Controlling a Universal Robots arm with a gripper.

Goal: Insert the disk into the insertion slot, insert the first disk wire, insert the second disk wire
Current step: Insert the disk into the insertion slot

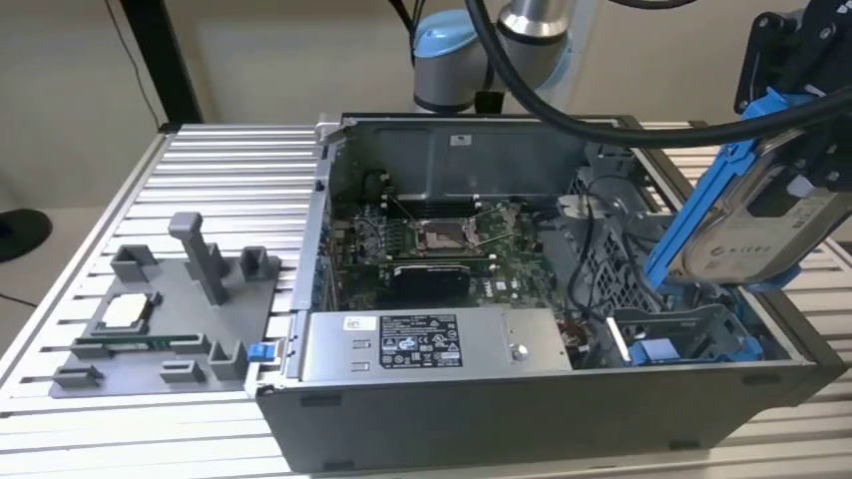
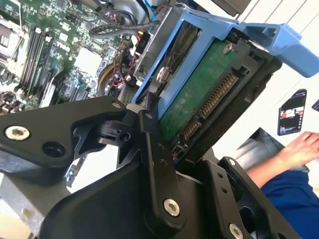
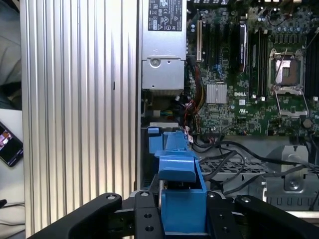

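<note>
My gripper (image 1: 799, 120) is shut on the disk (image 1: 759, 215), a silver-grey drive in a bright blue carrier frame (image 1: 703, 200). The disk hangs tilted above the right front corner of the open computer case (image 1: 533, 419). Below it lies the insertion slot (image 1: 685, 334), a grey bay with blue tabs, with nothing in it. In the second wrist view the disk's green circuit side (image 2: 199, 89) and its connector face the camera between black fingers (image 2: 154, 144). In the first wrist view the blue carrier (image 3: 182, 199) sits between the fingers, above the slot (image 3: 152, 149). Loose black cables (image 3: 224, 154) lie beside the bay.
A grey power supply box (image 1: 426, 344) with a sticker fills the case's front edge. The motherboard (image 1: 426, 244) and a perforated cage (image 1: 620, 264) lie behind. A grey parts fixture (image 1: 174, 319) stands on the slatted table at the exterior view's left. A person's hand (image 2: 304, 149) is nearby.
</note>
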